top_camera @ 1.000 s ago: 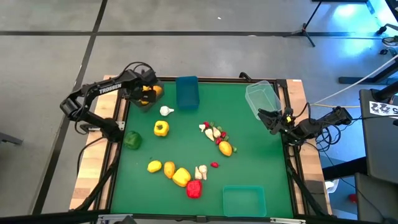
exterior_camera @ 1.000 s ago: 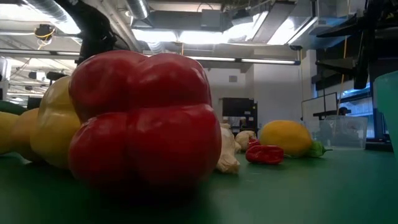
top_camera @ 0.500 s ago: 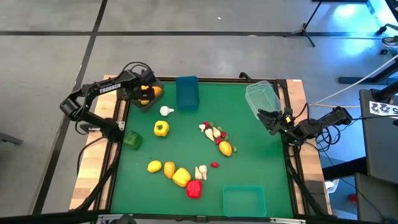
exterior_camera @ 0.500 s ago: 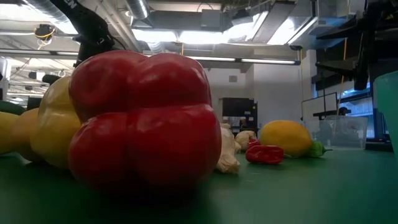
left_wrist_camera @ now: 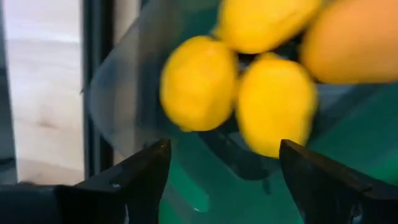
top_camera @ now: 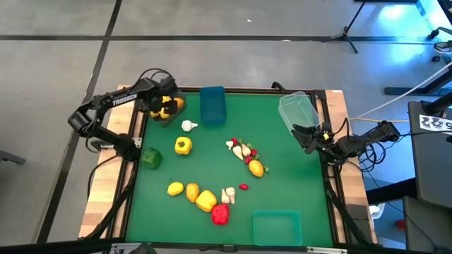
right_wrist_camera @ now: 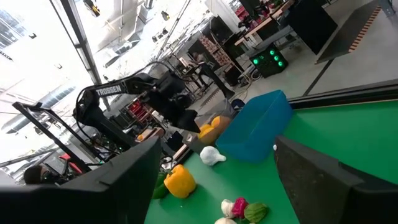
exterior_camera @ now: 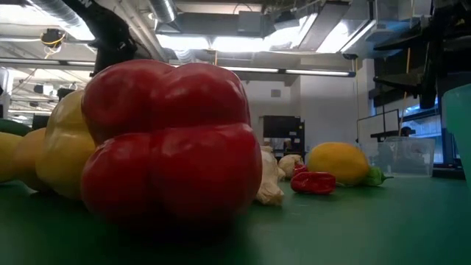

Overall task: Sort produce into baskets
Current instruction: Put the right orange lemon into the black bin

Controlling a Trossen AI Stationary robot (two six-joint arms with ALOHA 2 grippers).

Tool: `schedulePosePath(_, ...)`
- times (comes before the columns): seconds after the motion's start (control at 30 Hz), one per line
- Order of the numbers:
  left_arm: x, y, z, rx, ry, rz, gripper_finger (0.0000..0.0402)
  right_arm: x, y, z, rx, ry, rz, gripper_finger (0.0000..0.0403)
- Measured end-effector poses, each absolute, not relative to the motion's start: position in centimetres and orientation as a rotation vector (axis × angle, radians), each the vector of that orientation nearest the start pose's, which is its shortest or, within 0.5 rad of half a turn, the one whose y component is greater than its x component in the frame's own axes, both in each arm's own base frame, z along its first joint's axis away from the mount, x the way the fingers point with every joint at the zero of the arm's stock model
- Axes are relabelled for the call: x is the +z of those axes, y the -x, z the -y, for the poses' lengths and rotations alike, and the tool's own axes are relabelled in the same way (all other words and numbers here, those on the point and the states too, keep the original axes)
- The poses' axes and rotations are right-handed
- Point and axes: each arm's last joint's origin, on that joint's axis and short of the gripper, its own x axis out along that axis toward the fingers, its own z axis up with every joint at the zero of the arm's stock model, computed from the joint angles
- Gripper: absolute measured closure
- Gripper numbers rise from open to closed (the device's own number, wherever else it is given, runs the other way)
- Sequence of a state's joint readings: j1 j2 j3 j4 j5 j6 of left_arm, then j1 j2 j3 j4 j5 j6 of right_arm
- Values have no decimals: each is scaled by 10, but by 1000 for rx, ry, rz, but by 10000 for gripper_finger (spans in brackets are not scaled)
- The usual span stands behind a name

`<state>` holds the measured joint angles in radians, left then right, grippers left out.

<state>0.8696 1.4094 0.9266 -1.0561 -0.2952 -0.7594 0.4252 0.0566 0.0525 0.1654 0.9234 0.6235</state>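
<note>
The step in hand looks like a drop-off: the left gripper (top_camera: pixel 163 106) hangs over the dark grey bin (top_camera: pixel 167 117) at the far left corner of the counter (top_camera: pixel 282 176), its jaws spread wide and holding nothing. Right below and ahead of them several yellow fruits (left_wrist_camera: pixel 236 81) lie together inside that bin. The left arm reaches in from the counter's left edge, elbow bent outward and wrist turned down over the bin. The next move probably calls for lifting clear and swinging toward the nearest loose piece, the garlic piece (top_camera: pixel 188 125) or the yellow pepper (top_camera: pixel 183 145), both near those jaws. The right gripper (top_camera: pixel 305 135) waits at the counter's right edge just beside the clear bin (top_camera: pixel 296 109), its jaws wide and empty, pointing across toward the blue bin (right_wrist_camera: pixel 258 127).
</note>
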Motion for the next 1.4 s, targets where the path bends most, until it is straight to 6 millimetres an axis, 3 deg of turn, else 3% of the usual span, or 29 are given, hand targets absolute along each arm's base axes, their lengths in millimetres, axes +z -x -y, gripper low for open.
schedulePosePath(0.27, 258, -175, -182, 1162, 889, -1066, 108, 191, -88, -14, -444, -711, 279, 100)
schedulePosePath(0.5, 297, -238, -166, 607, 769, -721, 108, 191, -88, -14, -445, -708, 276, 100)
schedulePosePath(0.63, 307, -261, -151, 582, 748, -579, 108, 191, -88, -14, -445, -708, 276, 100)
schedulePosePath(0.77, 304, -268, -142, 725, 751, -556, 108, 191, -88, -14, -445, -708, 276, 100)
schedulePosePath(0.87, 301, -273, -142, 715, 762, -554, 108, 190, -88, -14, -447, -704, 270, 100)
schedulePosePath(0.97, 303, -288, -138, 445, 696, -527, 108, 190, -88, -14, -447, -704, 271, 100)
schedulePosePath(1.1, 304, -320, -112, 126, 507, -458, 108, 190, -88, -14, -447, -704, 271, 100)
schedulePosePath(1.4, 254, -396, -46, -206, 61, -565, 108, 190, -88, -14, -446, -706, 273, 100)
